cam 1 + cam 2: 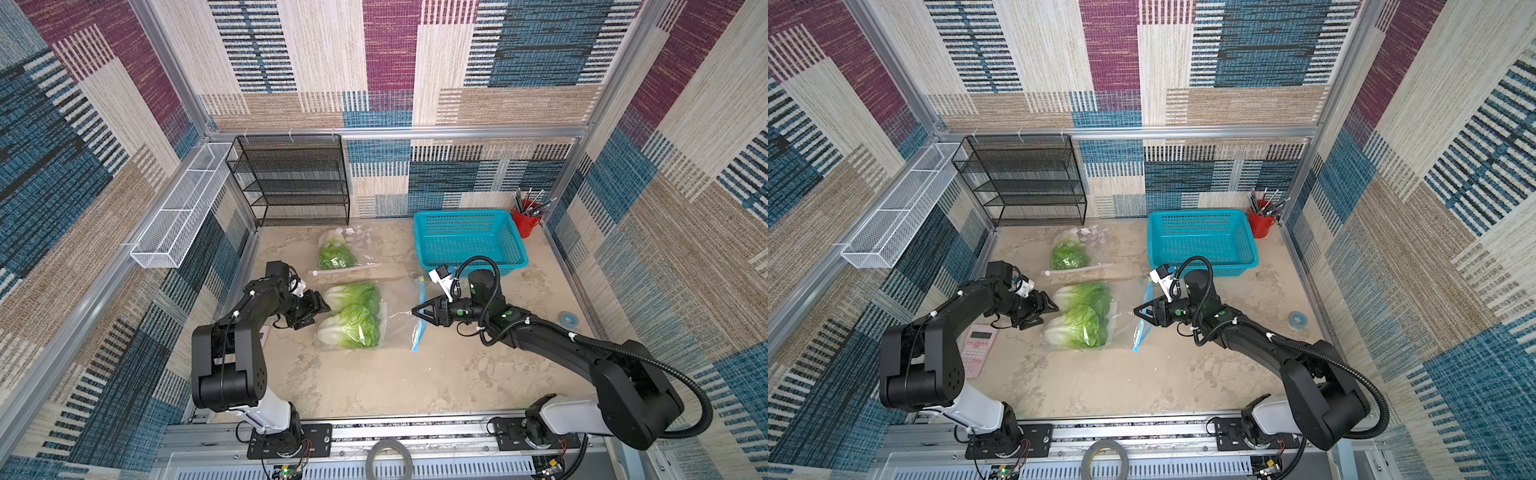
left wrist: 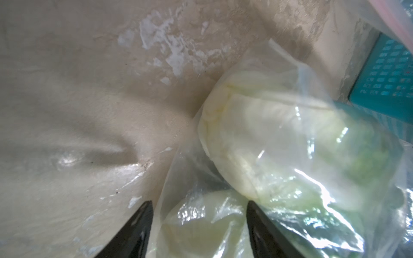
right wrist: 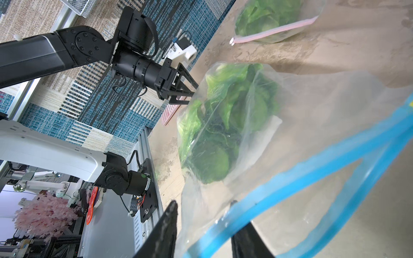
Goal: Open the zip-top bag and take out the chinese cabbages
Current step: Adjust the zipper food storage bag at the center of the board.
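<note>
- Two arms reach in from the near rail over the bench point(image 1: 374, 386), and a pink calculator point(image 1: 978, 349) lies close by the left one.
- Mid-bench lies the zip-top bag point(image 1: 399, 326), clear plastic on its side. Its closed end faces the left arm and its blue zip strip point(image 1: 417, 338) faces the right.
- Inside I count two chinese cabbages point(image 1: 353, 320) side by side, white stalks at the closed end and green leaves pointing to the mouth. A third I cannot make out.
- The left hand point(image 1: 319, 313) stands wide, with a finger on either side of the closed end by the stalks. Whether it presses the plastic I cannot tell.
- The right hand point(image 1: 415, 311) is drawn narrow and is still closing on the bag at its mouth, seemingly by the upper lip.
- In the right wrist view the zip strip's two halves stand apart in a loop. I judge the opening done or nearly so, with no head out yet.
- Next, to my mind, the right hand should hold that lip up while the left tips or pushes the heads towards the mouth. It should go gently, since slack film may fold shut.
- Further off lies a second bag point(image 1: 336, 253) with a pink zip and greens in it. Beyond it are a teal basket point(image 1: 424, 249), a red pot of pencils point(image 1: 525, 222) and a black mesh shelf point(image 1: 291, 183) at the back wall.
</note>
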